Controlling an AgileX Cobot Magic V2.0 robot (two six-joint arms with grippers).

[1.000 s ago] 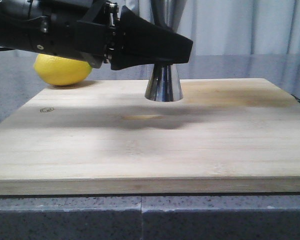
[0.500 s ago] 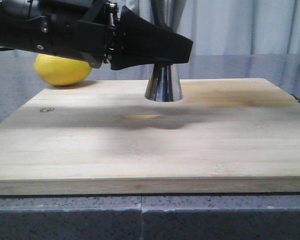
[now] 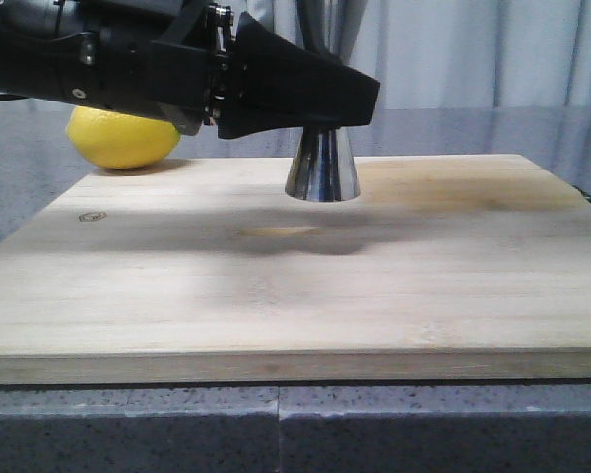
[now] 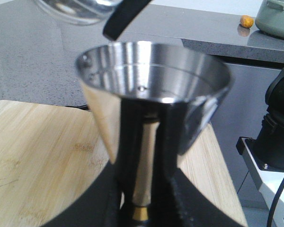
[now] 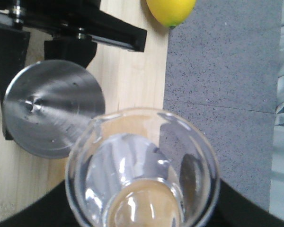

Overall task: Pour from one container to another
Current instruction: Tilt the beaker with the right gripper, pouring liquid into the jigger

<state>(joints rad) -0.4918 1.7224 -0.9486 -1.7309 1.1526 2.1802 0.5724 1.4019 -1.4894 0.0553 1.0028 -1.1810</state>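
Up close, your left tool (image 4: 143, 198) is clenched on the steel cup (image 4: 154, 90), its black fingers (image 4: 128, 142) pressed against the cone's narrow waist. From the front you see the flared base of that cup (image 3: 322, 166) and part of its upper cone, held above the wooden board (image 3: 295, 266), with the left tool (image 3: 360, 96) reaching in from the left and hiding the narrow waist. The left wrist view shows what the front hides: a wide open mouth and a bare shiny inside (whether any liquid sits in it, you cannot tell). The cup stands upright, long axis vertical, mouth up.

Your right tool (image 5: 142, 208) is grasping the clear glass (image 5: 143, 170); the right wrist view shows this best, looking straight down its open mouth. The glass sits above and just beside the steel cup (image 5: 54, 108), and its rim (image 4: 78, 10) shows over the cup in the left wrist view.

Farther out, a lemon (image 3: 124, 138) lies on the grey counter (image 3: 20, 187) behind the board's far left corner.
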